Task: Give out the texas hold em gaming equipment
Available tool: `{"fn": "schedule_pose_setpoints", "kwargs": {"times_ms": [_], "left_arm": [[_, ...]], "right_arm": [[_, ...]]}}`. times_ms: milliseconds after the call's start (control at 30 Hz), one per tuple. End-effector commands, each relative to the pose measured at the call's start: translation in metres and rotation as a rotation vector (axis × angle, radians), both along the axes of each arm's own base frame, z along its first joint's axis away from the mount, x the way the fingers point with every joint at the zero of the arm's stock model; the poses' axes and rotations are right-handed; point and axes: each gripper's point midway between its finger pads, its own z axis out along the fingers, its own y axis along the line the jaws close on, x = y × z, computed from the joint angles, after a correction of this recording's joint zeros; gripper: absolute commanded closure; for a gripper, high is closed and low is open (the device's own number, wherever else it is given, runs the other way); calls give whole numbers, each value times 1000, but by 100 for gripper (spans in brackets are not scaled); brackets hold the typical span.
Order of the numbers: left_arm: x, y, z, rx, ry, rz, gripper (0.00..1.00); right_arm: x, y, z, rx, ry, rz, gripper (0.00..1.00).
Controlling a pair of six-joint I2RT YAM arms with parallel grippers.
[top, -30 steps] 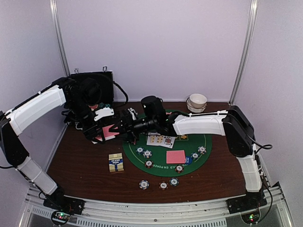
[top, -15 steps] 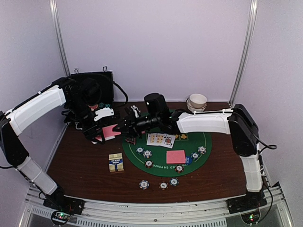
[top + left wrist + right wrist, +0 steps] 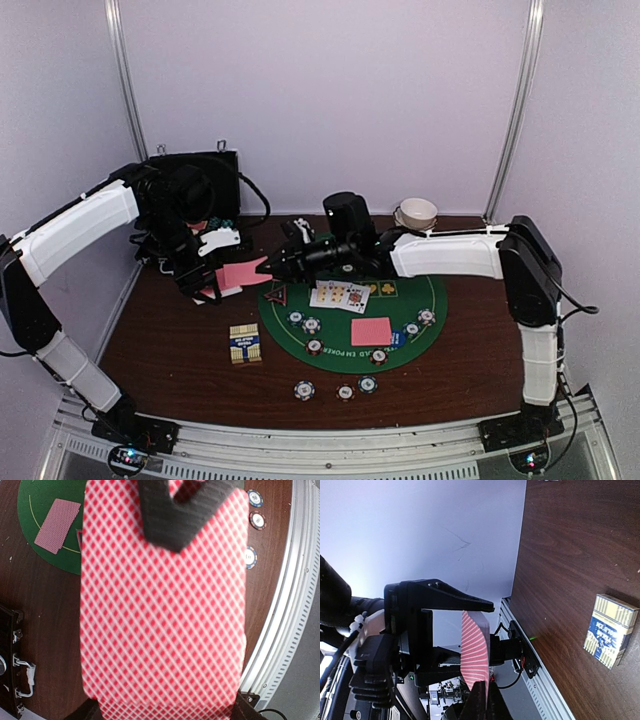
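The left hand (image 3: 224, 280) hangs above the dark wooden worktop (image 3: 170, 350), just off the left rim of the round green felt mat (image 3: 432, 298). It is clenched on a pack of pink-backed playing cards (image 3: 240, 274), held off the surface with the patterned back filling the left wrist view. The right hand (image 3: 272, 266) reaches in from over the mat's far left edge. Its fingers (image 3: 167, 517) are pinched tight on the end of what is already drawn partly out of the pack, toward the mat; how many cards they have caught cannot be told.

A blue-and-yellow cardboard card box (image 3: 245, 344) lies flat on the worktop, just left of the mat's near-left rim. A red triangular marker (image 3: 275, 294) sits at the mat's left edge. Small round striped poker chips (image 3: 311, 324) are spread along the mat's near half. Three more striped chips (image 3: 345, 392) lie in a loose row on the bare worktop in front of the mat. A fan of face-up cards (image 3: 340, 295) rests near the mat's middle, with one face-down pink card (image 3: 371, 331) just in front of it. A white ceramic bowl (image 3: 417, 213) stands behind the mat, to the right.
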Motion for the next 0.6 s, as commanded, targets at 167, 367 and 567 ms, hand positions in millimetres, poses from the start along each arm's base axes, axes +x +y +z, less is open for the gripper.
{"fn": "schedule_pose_setpoints", "kwargs": {"times_ms": [167, 367, 567], "left_arm": [[3, 2, 3, -2, -23, 9, 100], [3, 3, 2, 6, -26, 6, 100], [3, 3, 1, 7, -25, 5, 100]], "right_arm": [[37, -68, 10, 8, -25, -133, 100], [64, -132, -18, -95, -35, -240, 100], [93, -213, -63, -273, -49, -379, 100]]}}
